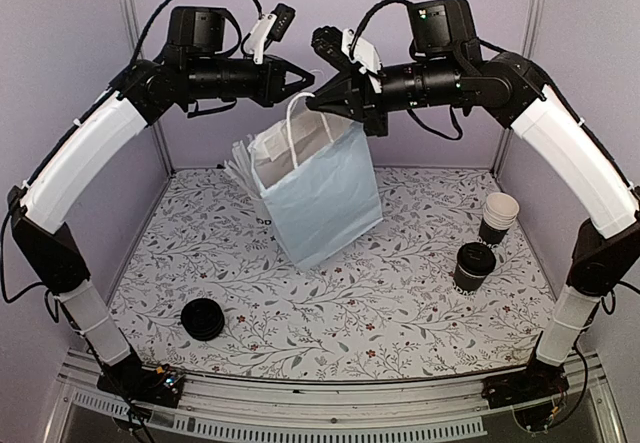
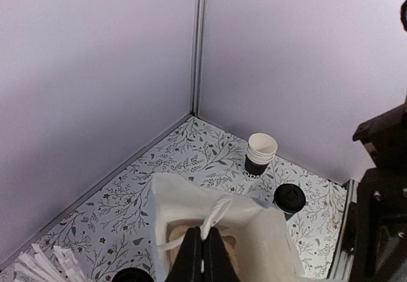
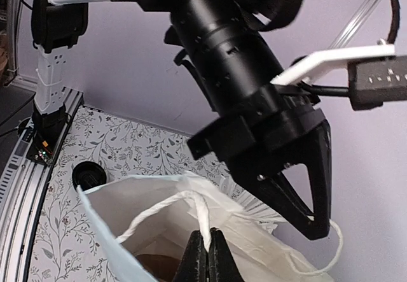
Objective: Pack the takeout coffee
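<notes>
The takeout coffee (image 1: 473,263), a black cup with a black lid, stands on the table at the right, apart from both grippers; the left wrist view also shows the lidded cup (image 2: 290,198). A light blue paper bag (image 1: 320,198) hangs tilted in the middle with its mouth open. My left gripper (image 1: 305,81) is shut on one rope handle (image 2: 215,215). My right gripper (image 1: 312,105) is shut on the other handle (image 3: 202,212). Both grippers meet above the bag's mouth. Something brown (image 2: 184,236) lies at the bottom of the bag.
A stack of unlidded white cups (image 1: 498,218) stands just behind the coffee. A low pile of black lids (image 1: 203,318) sits near the front left. White paper-wrapped straws (image 1: 240,163) lean behind the open bag. Lilac walls close in the back and sides.
</notes>
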`<move>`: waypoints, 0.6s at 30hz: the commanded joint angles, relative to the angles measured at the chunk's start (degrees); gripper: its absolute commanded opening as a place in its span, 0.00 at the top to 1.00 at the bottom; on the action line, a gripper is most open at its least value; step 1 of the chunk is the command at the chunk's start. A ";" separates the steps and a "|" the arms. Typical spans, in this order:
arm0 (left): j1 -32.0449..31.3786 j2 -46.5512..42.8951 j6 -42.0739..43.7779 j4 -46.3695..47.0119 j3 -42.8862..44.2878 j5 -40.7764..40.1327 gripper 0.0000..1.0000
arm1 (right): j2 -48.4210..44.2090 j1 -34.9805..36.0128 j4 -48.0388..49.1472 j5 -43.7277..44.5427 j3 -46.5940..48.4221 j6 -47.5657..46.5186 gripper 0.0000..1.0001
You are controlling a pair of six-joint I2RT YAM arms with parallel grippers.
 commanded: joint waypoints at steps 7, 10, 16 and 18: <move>1.31 -1.99 -2.14 2.11 -1.48 3.42 1.00 | -2.34 -4.68 8.41 9.77 -0.68 4.51 1.00; 3.98 -1.23 -0.27 1.47 -0.27 -7.20 1.00 | -1.44 -5.33 6.51 3.40 -1.15 3.52 1.00; 7.19 0.95 -1.16 0.32 1.87 2.49 1.00 | -1.84 -0.60 2.68 0.94 -1.64 1.63 0.99; 7.18 1.03 -0.93 0.52 2.92 3.06 1.00 | -1.83 -0.23 2.19 0.95 0.03 0.83 0.99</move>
